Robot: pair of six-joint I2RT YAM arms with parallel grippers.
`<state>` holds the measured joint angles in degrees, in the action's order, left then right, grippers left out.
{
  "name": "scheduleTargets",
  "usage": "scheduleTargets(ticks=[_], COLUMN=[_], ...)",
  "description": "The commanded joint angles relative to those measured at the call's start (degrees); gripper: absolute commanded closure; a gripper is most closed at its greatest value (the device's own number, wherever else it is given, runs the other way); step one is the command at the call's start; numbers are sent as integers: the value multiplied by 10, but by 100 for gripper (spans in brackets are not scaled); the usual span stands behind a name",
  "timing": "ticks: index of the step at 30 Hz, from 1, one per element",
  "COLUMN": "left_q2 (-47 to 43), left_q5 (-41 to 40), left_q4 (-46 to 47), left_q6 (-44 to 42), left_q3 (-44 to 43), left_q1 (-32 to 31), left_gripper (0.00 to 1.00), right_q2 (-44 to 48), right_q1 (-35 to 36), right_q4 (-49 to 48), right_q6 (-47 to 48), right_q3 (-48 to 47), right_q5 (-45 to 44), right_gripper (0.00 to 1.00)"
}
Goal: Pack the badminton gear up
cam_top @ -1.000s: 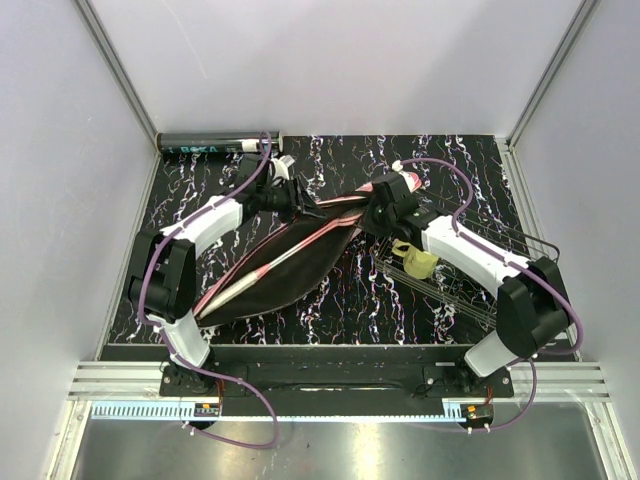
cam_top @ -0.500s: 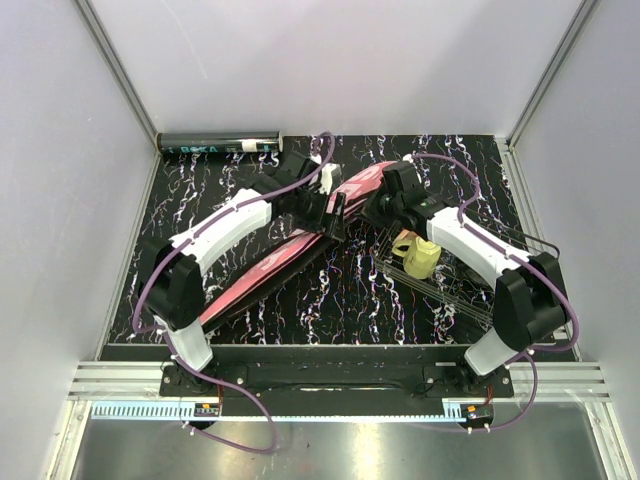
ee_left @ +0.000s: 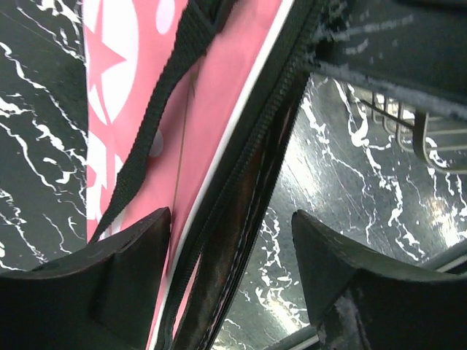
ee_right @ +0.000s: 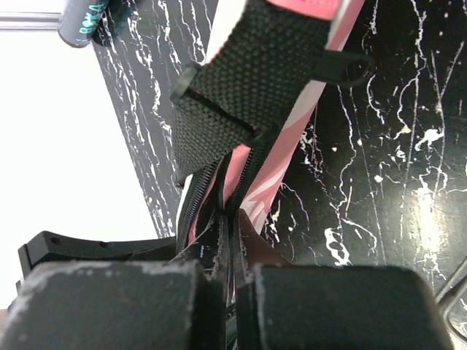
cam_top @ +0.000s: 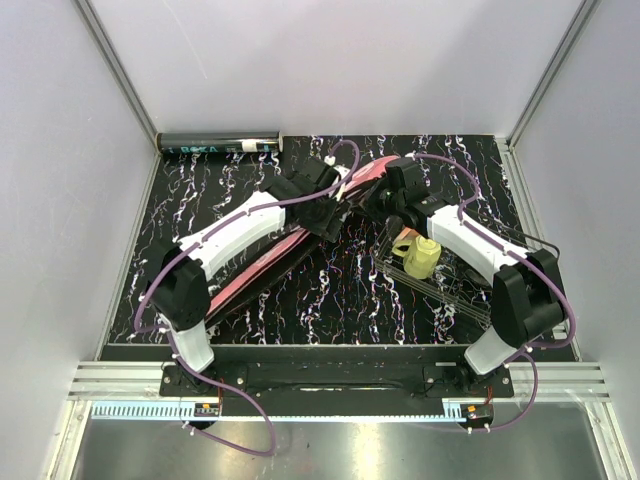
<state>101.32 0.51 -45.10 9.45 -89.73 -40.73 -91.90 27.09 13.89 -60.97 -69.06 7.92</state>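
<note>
The long pink racquet cover (cam_top: 262,262) lies diagonally across the black marbled table, its upper end between my two grippers. My left gripper (cam_top: 330,214) is open. In the left wrist view its fingertips (ee_left: 124,251) straddle the cover's (ee_left: 226,109) black zip edge without closing on it. My right gripper (cam_top: 376,200) is shut on the cover's top end. The right wrist view shows the jaws pinching the zip seam (ee_right: 235,219) below a black webbing strap (ee_right: 248,73). The black tube (cam_top: 215,144) lies along the back wall. Racquets and shuttlecocks are out of view.
A black wire basket (cam_top: 470,292) sits right of centre under the right arm, with the yellow-green cup (cam_top: 420,258) in it. Its wire edge shows in the left wrist view (ee_left: 408,124). The tube's end shows in the right wrist view (ee_right: 84,18). White walls enclose the table.
The cover gaped open with a racquet showing inside; now it lies narrower, its zip still open. My left gripper opened wider. The right gripper has kept its hold.
</note>
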Motion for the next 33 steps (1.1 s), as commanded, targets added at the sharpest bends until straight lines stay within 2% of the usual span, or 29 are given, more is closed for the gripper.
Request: scheduleTargets(ticks=[1, 2, 3, 5, 6, 8, 10, 11, 13, 14, 15, 16, 19, 24, 27, 31, 33], left_q2=[26, 34, 48, 62, 70, 73, 63, 56, 36, 26, 19, 11, -10, -30, -40, -46, -47], left_q5=[-70, -76, -84, -97, -91, -77, -53, -44, -17, -9, 9, 52, 119, 171, 194, 215, 221], left_q4=[-21, -31, -41, -65, -68, -73, -60, -54, -39, -39, -34, -27, -10, -10, -7, -5, -5], left_q6=[15, 17, 20, 19, 14, 12, 9, 7, -1, -4, -7, -8, -8, -12, -12, -12, -12], left_q3=[-56, -66, -86, -103, -109, -112, -93, -84, -62, -60, -51, -44, -26, -19, -13, -11, -11], left_q1=[-5, -6, -6, -5, -5, -2, 6, 10, 24, 28, 39, 45, 59, 65, 72, 77, 79], left_gripper=[31, 37, 52, 74, 85, 92, 96, 96, 100, 100, 100, 100, 100, 100, 100, 100, 100], right_q2=[14, 13, 12, 10, 10, 15, 26, 42, 60, 79, 87, 94, 105, 98, 95, 96, 91], right_q1=[0, 0, -1, -1, -1, -9, -17, -26, -36, -41, -55, -63, -99, -115, -122, -125, -129], right_q4=[-51, -53, -54, -54, -55, -55, -49, -41, -13, -4, 4, 6, 14, -3, -25, -83, -93], right_q6=[-23, -25, -24, -18, 3, 43, 133, 164, 259, 319, 346, 368, 426, 523, 560, 576, 581], right_q3=[-21, -23, -26, -30, -30, -29, -27, -24, -21, -18, -14, -7, -6, -10, -2, 30, 31], right_q5=[17, 19, 24, 27, 28, 43, 76, 80, 82, 79, 74, 73, 101, 140, 183, 223, 219], right_gripper=[100, 100, 100, 100, 97, 79, 68, 58, 50, 42, 38, 37, 44, 58, 59, 50, 49])
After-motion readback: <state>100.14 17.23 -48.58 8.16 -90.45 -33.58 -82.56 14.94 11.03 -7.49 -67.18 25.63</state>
